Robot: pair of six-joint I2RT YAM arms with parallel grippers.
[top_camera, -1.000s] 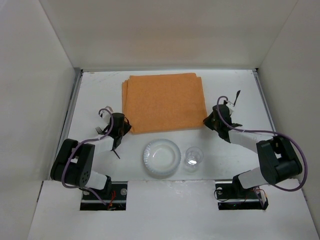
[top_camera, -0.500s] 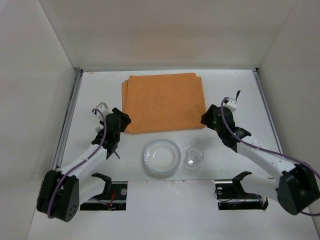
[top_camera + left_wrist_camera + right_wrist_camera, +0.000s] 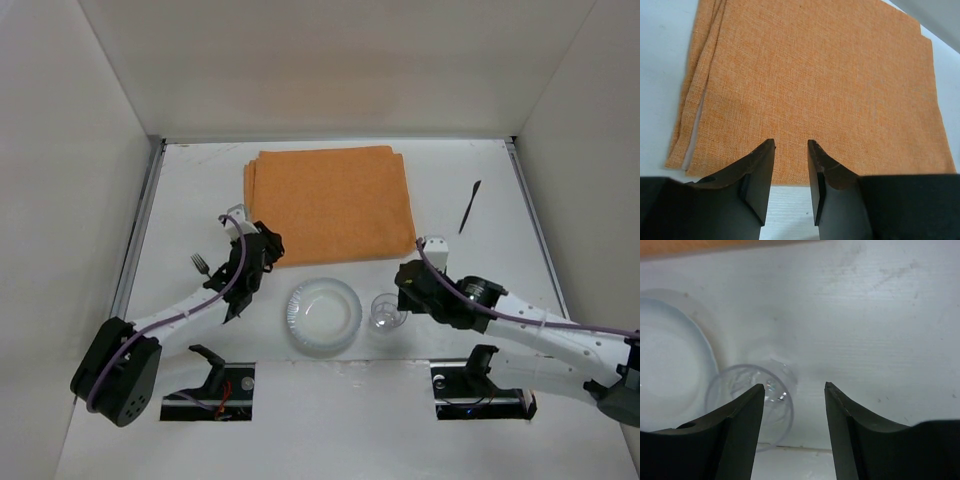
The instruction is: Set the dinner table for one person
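Moved: right end effector (image 3: 794, 387), from beside the knife (image 3: 470, 205) to the near edge; jaws wide, empty, close by the clear cup (image 3: 387, 312), plate (image 3: 322, 314) just beside. Left end effector (image 3: 791, 142): narrow gap, empty, at the near edge of the orange placemat (image 3: 330, 205). Fork (image 3: 200, 264), knife: loose on the white counter (image 3: 190, 190), opposite flanks. Nothing on the placemat; setting barely begun. Walls hem three sides; placemat top lies free.

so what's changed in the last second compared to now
Both arms stretched out. The left gripper swung right to the near left corner of the orange placemat, open. The right gripper pulled back from the placemat's right edge toward the clear cup, open, uncovering the black knife. Nothing was grasped. Placemat, plate, cup, fork and knife stayed put.
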